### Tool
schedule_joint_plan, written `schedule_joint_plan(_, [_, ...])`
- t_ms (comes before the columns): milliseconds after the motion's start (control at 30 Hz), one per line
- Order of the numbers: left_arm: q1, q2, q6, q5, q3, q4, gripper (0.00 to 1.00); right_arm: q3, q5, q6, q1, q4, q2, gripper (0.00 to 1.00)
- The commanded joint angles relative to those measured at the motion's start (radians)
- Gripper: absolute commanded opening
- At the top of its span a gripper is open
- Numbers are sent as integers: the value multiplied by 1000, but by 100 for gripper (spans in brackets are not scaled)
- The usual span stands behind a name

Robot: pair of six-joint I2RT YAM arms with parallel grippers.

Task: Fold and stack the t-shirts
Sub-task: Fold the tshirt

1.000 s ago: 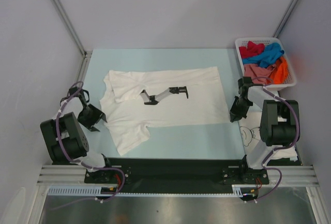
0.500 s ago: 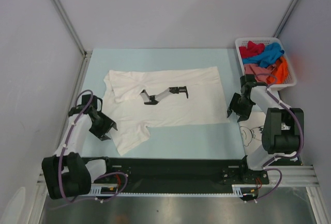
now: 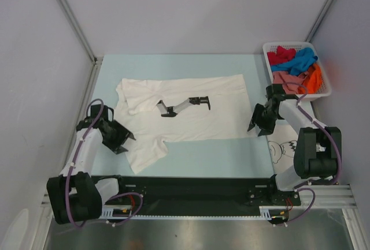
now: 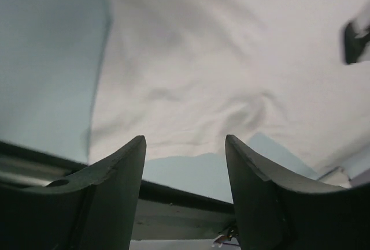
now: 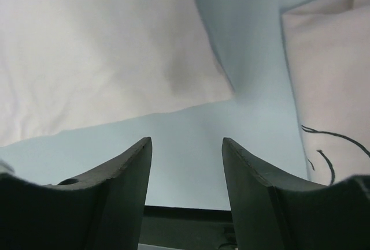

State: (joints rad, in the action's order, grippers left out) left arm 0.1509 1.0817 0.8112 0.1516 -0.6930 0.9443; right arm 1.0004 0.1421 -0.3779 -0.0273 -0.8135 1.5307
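Pale-blue table [image 3: 191,68] carries a white t-shirt [image 3: 196,120], spread flat between the two grippers. Beyond the right gripper [image 3: 255,123] stands a white lattice basket [image 3: 324,91] heaped with coloured t-shirts [image 3: 296,65] in red, blue, pink and orange. A folded printed t-shirt [image 3: 282,149], white with black line drawing, lies just beside that gripper on its outer, near side. A dark and grey design is printed on the spread shirt, roughly midway between the grippers. The right gripper is released and empty, at the shirt's hem corner. The left gripper [image 3: 122,138], fingers parted on nothing, is just beside the near sleeve's edge, with the cloth straight ahead.
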Motion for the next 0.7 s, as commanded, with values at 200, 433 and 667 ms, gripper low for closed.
schedule_joint_plan(200, [-2, 302, -228, 141, -382, -323, 73, 90, 372, -56, -209, 397, 100, 64])
schedule_joint_plan(433, [35, 497, -346, 132, -506, -357, 74, 422, 419, -315, -465, 765, 465, 58])
schedule_joint_plan(667, [36, 618, -345, 184, -511, -412, 69, 670, 364, -585, -585, 982, 729, 51])
